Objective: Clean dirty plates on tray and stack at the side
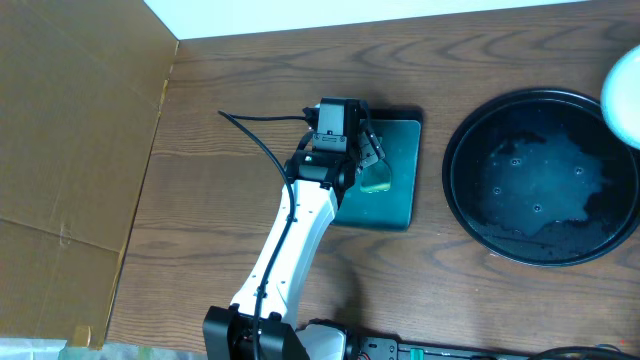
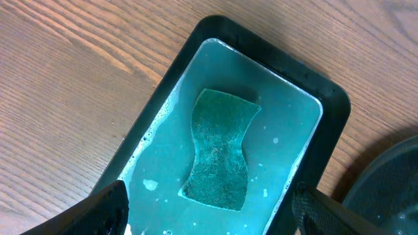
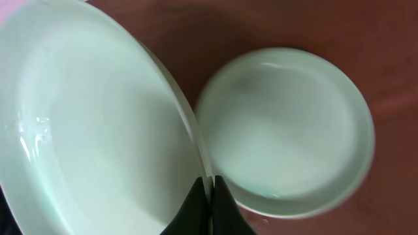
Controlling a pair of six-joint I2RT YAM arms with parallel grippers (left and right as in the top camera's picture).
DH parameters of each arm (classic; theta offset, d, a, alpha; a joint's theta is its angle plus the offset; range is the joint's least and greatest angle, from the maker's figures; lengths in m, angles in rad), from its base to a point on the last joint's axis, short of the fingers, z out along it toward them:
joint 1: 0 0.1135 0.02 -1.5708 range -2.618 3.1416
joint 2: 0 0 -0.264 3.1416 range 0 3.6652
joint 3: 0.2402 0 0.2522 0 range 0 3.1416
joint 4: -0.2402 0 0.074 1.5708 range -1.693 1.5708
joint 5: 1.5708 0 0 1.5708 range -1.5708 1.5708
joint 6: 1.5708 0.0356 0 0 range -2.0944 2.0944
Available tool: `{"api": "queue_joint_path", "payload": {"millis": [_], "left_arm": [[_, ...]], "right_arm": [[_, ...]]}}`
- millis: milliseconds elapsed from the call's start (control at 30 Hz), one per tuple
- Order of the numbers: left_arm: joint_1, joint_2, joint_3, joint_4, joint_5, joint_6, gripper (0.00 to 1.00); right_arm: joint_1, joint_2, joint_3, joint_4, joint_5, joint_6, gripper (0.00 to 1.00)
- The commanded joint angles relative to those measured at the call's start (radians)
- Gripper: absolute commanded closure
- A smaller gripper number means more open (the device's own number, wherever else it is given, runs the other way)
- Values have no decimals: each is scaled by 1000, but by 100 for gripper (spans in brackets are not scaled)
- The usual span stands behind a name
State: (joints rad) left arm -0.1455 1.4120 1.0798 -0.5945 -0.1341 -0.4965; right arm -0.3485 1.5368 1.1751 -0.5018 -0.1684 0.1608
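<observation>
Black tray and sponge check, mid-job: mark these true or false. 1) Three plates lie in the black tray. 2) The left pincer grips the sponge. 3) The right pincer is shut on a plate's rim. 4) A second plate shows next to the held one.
1) False. The black tray shows only a wet bottom, with no plate lying on it.
2) False. The left pincer is open above the sponge, which lies loose in the teal tray.
3) True. The right pincer is closed on the rim of a plate.
4) True. In the right wrist view a second plate shows beside it, on the brown surface.
</observation>
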Motion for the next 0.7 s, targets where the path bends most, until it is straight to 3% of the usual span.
{"api": "queue_joint_path", "payload": {"millis": [0, 267, 567, 667], "left_arm": [[5, 3, 16, 0, -9, 6, 19], [5, 3, 16, 0, -9, 6, 19], [5, 3, 16, 0, -9, 6, 19], [5, 3, 16, 0, -9, 6, 19]], "right_arm": [[-120, 67, 6, -4, -136, 161, 99], [-273, 221, 6, 44, -137, 327, 99], [-293, 266, 6, 80, -22, 333, 99], [-293, 266, 6, 82, -16, 332, 93]]}}
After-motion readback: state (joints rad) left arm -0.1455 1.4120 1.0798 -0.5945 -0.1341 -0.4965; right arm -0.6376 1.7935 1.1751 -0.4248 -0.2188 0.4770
